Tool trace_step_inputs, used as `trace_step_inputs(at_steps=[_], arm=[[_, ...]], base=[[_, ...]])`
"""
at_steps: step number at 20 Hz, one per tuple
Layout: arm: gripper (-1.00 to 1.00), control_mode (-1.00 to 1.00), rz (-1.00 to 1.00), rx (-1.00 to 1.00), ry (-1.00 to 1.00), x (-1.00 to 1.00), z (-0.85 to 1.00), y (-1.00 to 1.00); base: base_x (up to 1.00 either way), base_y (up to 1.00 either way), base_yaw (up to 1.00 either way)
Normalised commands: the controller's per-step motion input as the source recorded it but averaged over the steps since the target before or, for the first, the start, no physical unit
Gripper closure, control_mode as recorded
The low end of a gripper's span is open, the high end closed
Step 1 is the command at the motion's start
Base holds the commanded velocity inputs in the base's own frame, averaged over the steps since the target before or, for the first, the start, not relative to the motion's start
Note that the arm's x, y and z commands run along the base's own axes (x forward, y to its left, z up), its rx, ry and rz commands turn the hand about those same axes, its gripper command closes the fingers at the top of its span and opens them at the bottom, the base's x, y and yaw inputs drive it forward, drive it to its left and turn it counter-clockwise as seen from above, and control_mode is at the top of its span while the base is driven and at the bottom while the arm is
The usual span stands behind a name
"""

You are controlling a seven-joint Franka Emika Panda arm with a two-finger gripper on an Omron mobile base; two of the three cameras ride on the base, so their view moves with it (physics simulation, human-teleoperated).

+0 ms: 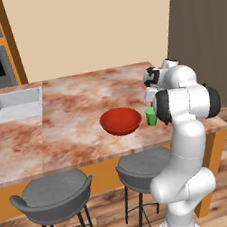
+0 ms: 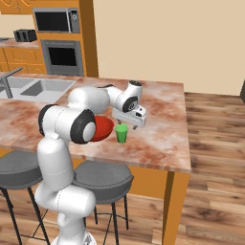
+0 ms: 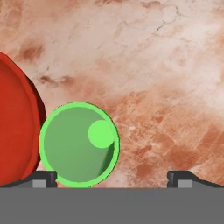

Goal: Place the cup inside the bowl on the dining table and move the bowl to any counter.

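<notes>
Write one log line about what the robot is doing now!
stage: reaching for cup | hand: open, above cup | cup: upright on dining table, beside bowl | bowl: empty

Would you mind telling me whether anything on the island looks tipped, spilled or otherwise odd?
Nothing stands out: the cup stands upright and empty beside the bowl on the dining table, with nothing spilled.

A home kitchen. A built-in oven (image 2: pixel 62 56) and microwave (image 2: pixel 56 20) sit in orange cabinetry, and a marbled island bench (image 1: pixel 76 125) carries an inset sink (image 1: pixel 14 104). Grey stools (image 1: pixel 54 196) stand on the wood floor (image 2: pixel 215 143).
</notes>
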Motion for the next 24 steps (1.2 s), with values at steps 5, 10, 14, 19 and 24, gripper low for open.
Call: trace_step_inputs(at_steps=[5,10,14,19,24], arm=[[-1.0,-1.0,0.0,0.0,0.0,0.0,-0.2,0.0],[-1.0,-1.0,0.0,0.0,0.0,0.0,-0.17,0.0],[-1.0,-1.0,0.0,0.0,0.0,0.03,-0.09,0.0],[-1.0,-1.0,0.0,0.0,0.0,0.13,-0.01,0.0],[-1.0,-1.0,0.0,0.0,0.0,0.19,0.0,0.0]], base=[[0.0,0.0,0.0],[0.0,0.0,0.0],[0.0,0.0,0.0],[0.0,0.0,0.0],[0.0,0.0,0.0]])
